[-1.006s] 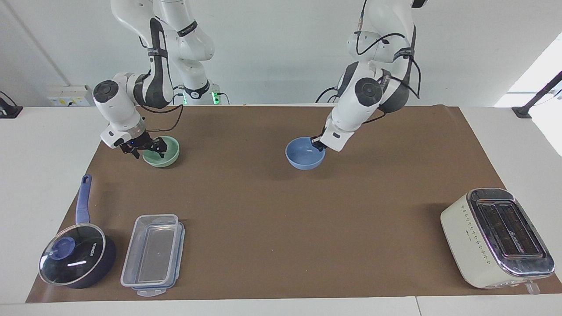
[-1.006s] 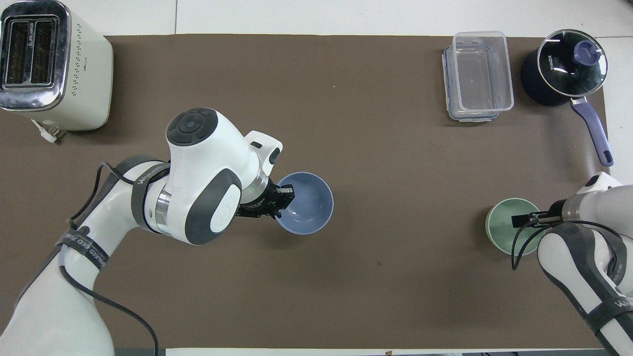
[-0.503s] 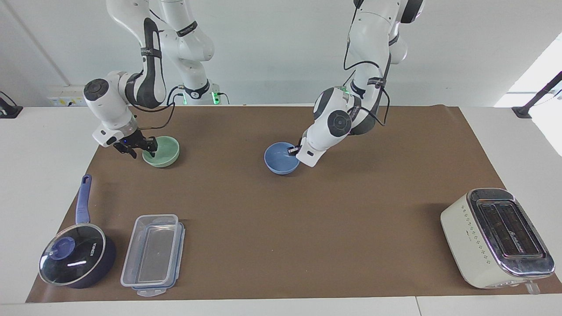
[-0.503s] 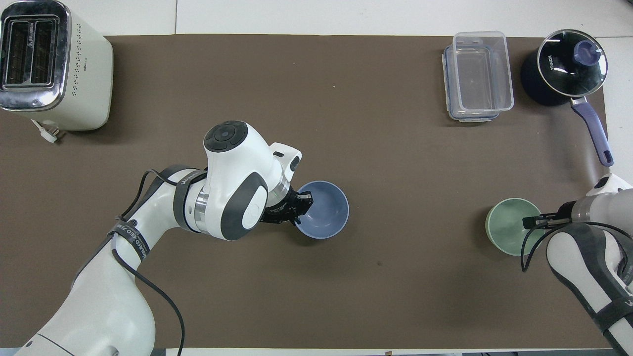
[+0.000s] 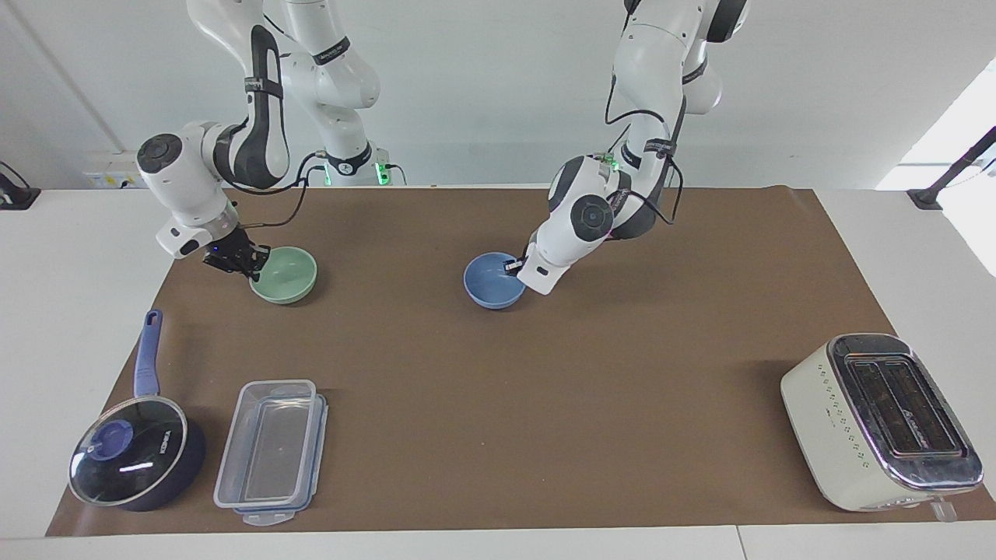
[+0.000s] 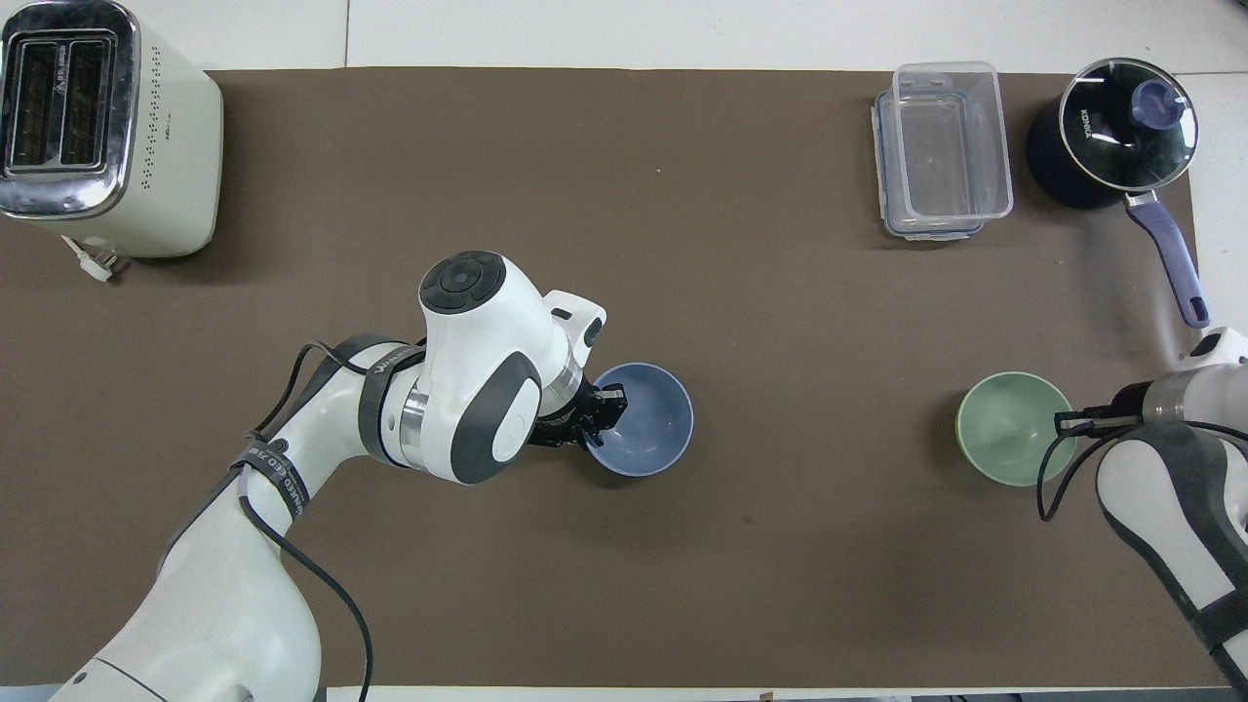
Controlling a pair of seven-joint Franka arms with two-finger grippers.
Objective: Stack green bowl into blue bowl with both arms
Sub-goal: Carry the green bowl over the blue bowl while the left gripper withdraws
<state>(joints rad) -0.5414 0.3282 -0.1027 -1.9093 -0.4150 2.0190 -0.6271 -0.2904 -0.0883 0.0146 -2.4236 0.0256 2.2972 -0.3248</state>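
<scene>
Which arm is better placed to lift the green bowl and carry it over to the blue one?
Right. The right gripper is shut on the green bowl's rim at its own end. The left gripper is at the blue bowl's rim, mid-table.

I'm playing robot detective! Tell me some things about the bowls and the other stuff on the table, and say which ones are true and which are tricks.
1. The green bowl sits inside the blue bowl. False: they stand apart on the brown mat, the green one toward the right arm's end.
2. The right gripper is at the green bowl's rim. True.
3. The saucepan has its glass lid on. True.
4. The toaster stands beside the saucepan. False: the clear container does; the toaster is at the left arm's end.
5. The left gripper is at the blue bowl's rim. True.
</scene>
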